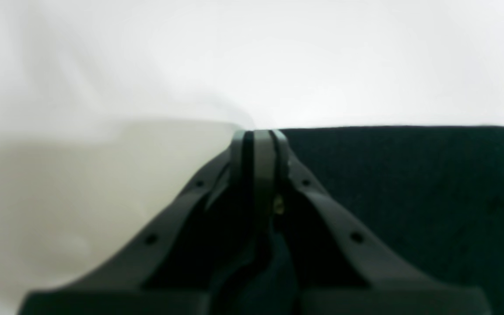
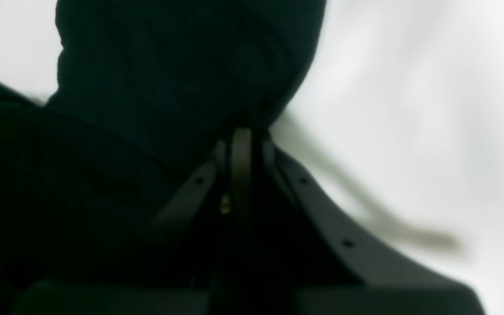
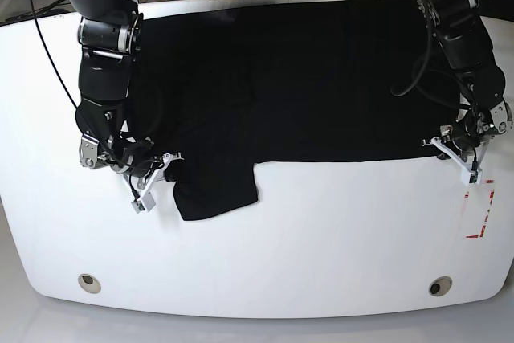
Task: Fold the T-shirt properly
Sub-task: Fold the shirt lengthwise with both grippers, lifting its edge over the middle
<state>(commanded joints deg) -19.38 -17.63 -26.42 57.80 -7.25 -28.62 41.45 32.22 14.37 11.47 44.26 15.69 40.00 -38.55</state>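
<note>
Soft matt black cloth for the T-shirt (image 3: pixel 321 86), finely napped and slightly rough along the straight hem at mid-right of the left wrist view. Smooth, faintly glossy white top for the table (image 3: pixel 321 238). Dull dark grey plastic, smooth and screw-dotted, for the left gripper (image 1: pixel 258 135) and right gripper (image 2: pixel 241 133).

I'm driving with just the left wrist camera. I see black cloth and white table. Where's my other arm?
Observer: The right gripper is at the T-shirt's short sleeve, on the base view's left side.
Operator: Is it grabbing it?
Observer: The right wrist view shows its fingers shut, with sleeve cloth bunched at their tips.
Operator: Is the shirt folded yet?
Observer: No. It lies spread across the far half of the table, with no print showing.
</note>
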